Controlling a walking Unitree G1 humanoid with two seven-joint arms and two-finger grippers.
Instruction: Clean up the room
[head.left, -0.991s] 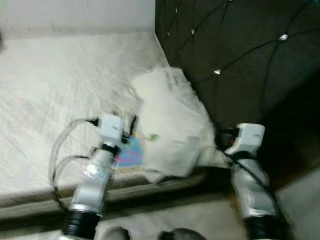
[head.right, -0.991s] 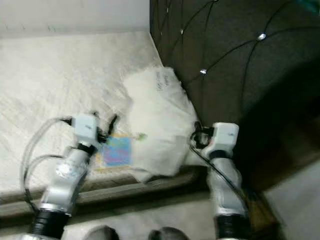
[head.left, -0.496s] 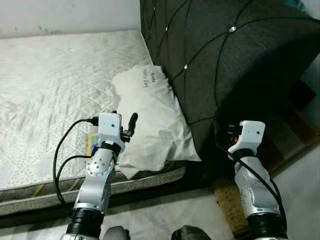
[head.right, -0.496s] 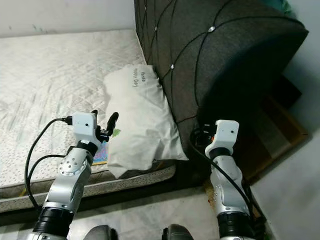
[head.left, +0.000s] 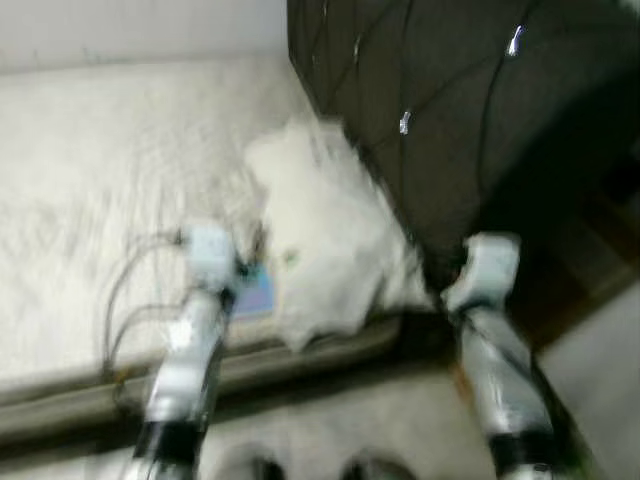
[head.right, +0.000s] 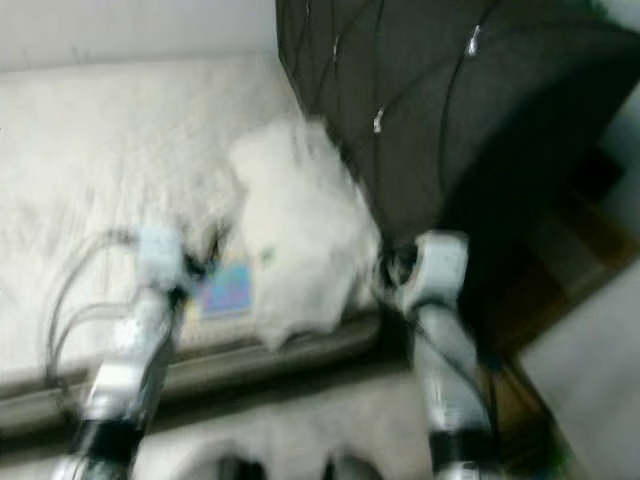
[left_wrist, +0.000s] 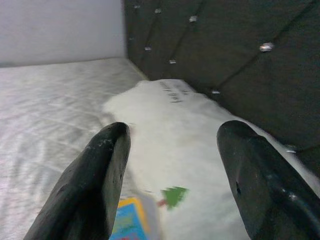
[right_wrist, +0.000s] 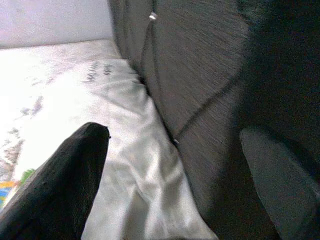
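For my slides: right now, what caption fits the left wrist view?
Open left gripper over white pillow beside dark tufted headboard.

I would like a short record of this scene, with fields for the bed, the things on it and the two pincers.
bed: bare mattress, dark tufted headboard
pillow: white pillow against the headboard
book: colourful book beside the pillow, near the mattress edge
left pincer: open, facing the pillow
right pincer: open, near the headboard
image: eye views blurred

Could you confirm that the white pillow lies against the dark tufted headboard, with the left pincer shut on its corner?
Not quite: the left wrist view shows the left pincer open and holding nothing. The white pillow does lie against the dark tufted headboard.
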